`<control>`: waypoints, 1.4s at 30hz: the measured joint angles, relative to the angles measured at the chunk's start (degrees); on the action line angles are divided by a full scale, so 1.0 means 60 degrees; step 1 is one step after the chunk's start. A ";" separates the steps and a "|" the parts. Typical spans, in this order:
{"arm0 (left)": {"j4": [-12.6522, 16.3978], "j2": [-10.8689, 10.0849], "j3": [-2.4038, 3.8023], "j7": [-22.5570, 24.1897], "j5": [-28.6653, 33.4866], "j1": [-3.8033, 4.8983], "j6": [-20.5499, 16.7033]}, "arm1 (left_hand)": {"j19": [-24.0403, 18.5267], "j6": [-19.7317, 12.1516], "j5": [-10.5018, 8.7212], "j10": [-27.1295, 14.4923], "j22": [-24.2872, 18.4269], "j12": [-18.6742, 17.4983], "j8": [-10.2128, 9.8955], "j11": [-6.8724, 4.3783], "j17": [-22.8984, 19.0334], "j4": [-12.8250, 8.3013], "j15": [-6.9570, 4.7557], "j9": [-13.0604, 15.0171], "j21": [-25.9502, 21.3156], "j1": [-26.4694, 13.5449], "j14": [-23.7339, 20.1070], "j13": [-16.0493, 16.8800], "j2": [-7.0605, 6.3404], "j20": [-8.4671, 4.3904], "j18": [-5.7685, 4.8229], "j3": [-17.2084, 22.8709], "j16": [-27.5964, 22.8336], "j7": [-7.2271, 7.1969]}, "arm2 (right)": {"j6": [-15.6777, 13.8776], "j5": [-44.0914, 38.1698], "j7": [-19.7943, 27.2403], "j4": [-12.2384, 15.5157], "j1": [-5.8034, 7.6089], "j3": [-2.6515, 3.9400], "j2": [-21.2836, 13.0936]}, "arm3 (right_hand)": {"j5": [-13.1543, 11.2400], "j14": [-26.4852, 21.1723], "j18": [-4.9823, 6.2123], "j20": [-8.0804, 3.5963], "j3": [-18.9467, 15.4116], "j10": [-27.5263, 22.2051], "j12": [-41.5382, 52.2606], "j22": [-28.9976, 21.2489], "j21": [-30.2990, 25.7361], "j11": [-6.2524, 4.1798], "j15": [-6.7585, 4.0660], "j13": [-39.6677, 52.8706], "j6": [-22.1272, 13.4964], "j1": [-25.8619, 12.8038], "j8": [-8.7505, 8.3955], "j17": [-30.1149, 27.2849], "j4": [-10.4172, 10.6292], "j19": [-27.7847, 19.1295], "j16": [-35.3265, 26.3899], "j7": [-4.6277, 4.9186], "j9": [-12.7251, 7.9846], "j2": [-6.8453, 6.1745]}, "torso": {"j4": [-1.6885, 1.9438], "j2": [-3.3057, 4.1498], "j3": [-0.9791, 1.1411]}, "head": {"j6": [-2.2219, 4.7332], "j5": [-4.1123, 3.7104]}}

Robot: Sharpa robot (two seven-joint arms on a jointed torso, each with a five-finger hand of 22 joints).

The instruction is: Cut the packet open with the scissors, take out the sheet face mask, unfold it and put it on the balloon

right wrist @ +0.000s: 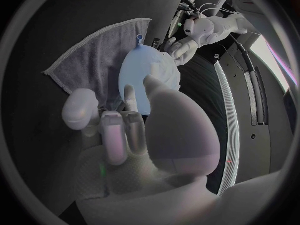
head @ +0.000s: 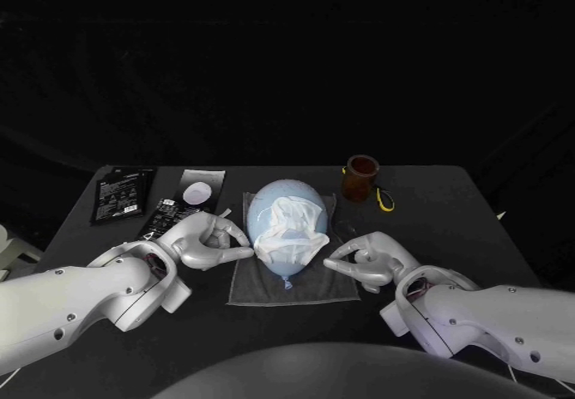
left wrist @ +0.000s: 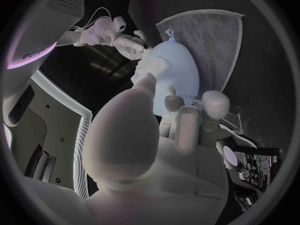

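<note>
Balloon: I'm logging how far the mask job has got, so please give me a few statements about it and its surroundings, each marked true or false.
1. The balloon lies on a grey towel. True.
2. The sheet mask lies folded on the bare table. False: it is draped over the balloon.
3. The right hand holds the scissors. False: the scissors lie beside the brown cup at the far side of the table, away from both hands.
4. The left hand and the right hand flank the balloon, one on each side. True.
</note>
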 measured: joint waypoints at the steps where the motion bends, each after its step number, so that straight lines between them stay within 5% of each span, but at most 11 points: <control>1: 0.0007 0.0010 -0.0003 0.0008 0.0008 -0.0003 -0.0018 | 0.0011 0.0061 0.0000 0.0035 0.0036 0.0045 0.0033 -0.0008 0.0010 -0.0010 0.0000 -0.0001 0.0015 0.0079 0.0000 0.0060 0.0019 -0.0011 -0.0001 -0.0010 0.0023 -0.0004 | -0.0010 0.0065 0.0040 0.0003 -0.0020 0.0000 0.0033 | 0.0000 0.0000 0.0000 0.0000 0.0000 0.0000 0.0000 0.0000 0.0000 0.0000 0.0000 0.0001 0.0000 0.0001 0.0000 -0.0001 0.0000 0.0000 0.0000 0.0000 0.0000 -0.0001 | 0.0000 0.0000 0.0000 | 0.0000 -0.0007; 31: 0.0141 0.0247 -0.0020 0.0158 0.0162 -0.0036 -0.0034 | 0.0175 0.0197 0.0000 0.0280 0.0343 0.0254 0.0043 -0.0056 0.0065 0.0057 -0.0033 -0.0086 0.0208 0.0326 0.0032 0.0370 0.0176 -0.0053 -0.0002 -0.0128 0.0118 -0.0075 | -0.0357 0.1824 0.1242 0.0158 -0.0207 0.0010 0.0567 | 0.0000 -0.0003 -0.0009 0.0001 -0.0123 -0.0001 0.0001 0.0001 0.0000 0.0000 0.0003 0.0002 -0.0014 0.0076 -0.0001 0.0001 0.0013 -0.0003 0.0000 0.0014 0.0000 -0.0076 | 0.0001 0.0025 0.0015 | 0.0000 -0.0009; 42: 0.0117 0.0349 -0.0020 0.0106 0.0176 -0.0065 0.0090 | 0.0217 0.0299 0.0000 0.0470 0.0465 0.0365 0.0043 -0.0107 0.0065 0.0125 -0.0076 -0.0136 0.0285 0.0400 0.0057 0.0513 0.0251 -0.0080 -0.0003 -0.0196 0.0156 -0.0106 | -0.0367 0.2377 0.1444 0.0146 -0.0212 0.0018 0.0740 | -0.0586 -0.0016 -0.0067 0.0037 -0.0605 -0.0002 0.0000 -0.0001 -0.0035 -0.0001 0.0016 0.0003 -0.0034 0.0076 0.0073 -0.0001 0.0221 -0.0038 -0.0007 0.0034 -0.0008 -0.0076 | 0.0006 0.0023 0.0005 | 0.0000 -0.0019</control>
